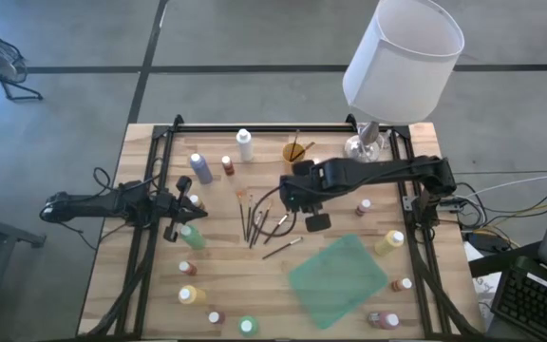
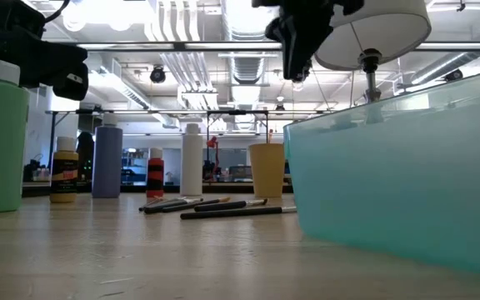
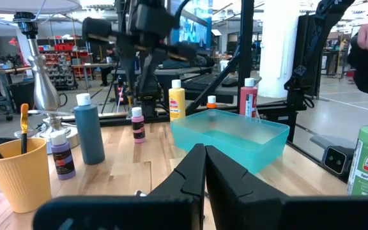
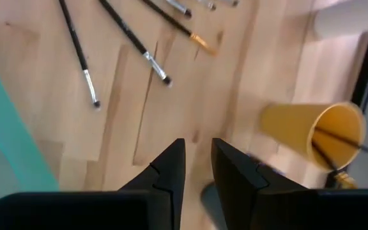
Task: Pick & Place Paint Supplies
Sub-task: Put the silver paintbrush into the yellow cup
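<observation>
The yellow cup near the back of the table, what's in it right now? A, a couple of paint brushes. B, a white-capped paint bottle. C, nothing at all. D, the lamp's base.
A: the yellow cup holds thin brushes standing handle-down inside it, as the left wrist view and the right wrist view both show; the lamp stands beside it, not in it.

Wooden table (image 1: 160, 285) with paint bottles (image 1: 200, 168), brushes (image 1: 254, 223), teal tray (image 1: 338, 280).
</observation>
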Tool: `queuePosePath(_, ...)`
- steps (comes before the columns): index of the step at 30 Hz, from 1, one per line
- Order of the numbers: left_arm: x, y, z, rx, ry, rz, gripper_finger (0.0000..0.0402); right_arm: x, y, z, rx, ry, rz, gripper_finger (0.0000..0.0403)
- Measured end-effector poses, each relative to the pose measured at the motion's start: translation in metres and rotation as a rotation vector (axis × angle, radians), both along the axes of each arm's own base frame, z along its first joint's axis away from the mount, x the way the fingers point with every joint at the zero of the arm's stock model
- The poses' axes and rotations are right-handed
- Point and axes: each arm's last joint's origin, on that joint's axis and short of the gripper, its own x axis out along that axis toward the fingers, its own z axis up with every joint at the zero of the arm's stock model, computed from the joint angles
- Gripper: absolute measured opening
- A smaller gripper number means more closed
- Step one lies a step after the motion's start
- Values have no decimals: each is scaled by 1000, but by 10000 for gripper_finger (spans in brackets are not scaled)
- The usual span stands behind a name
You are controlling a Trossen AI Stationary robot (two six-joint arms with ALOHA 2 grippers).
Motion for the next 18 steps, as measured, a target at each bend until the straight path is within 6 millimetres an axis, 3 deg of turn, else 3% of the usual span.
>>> queuePosePath(18,0,0,0,0,0,0,14,-3,18,-69,54,96,11,132)
